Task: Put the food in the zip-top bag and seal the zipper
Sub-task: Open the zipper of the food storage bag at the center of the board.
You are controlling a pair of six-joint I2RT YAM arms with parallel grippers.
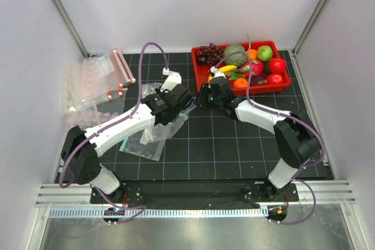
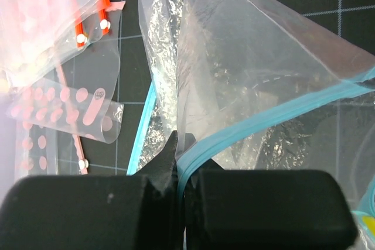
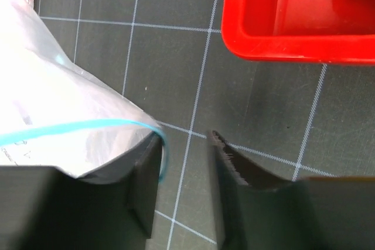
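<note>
From above, you have the left pincer [image 1: 186, 106] and right pincer [image 1: 200, 99] nearly meeting over the dark gridded worktop [image 1: 234, 144], just in front of the red tray [image 1: 202, 77]. The zip-top bag [image 1: 153, 134] trails from the left pincer as crumpled clear plastic lying on the worktop. The green melon [image 1: 234, 52] and banana [image 1: 227, 68] sit in the tray, apart from the bag. The bags with pink-red strips [image 1: 96, 83] lie at the far left.

On your left wrist camera, the left pincer [image 2: 179, 157] is clenched on the teal-blue zipper [image 2: 263, 119]. The bag [image 2: 252, 57] rises beyond it in a glossy, wrinkled peak.

On your right wrist camera, the right pincer [image 3: 184, 157] is released, its jaws parted with nothing between them. The bag's [image 3: 64, 103] teal edge [image 3: 88, 125] rests against one finger [image 3: 143, 185]. The tray's [image 3: 293, 33] corner is just beyond.
</note>
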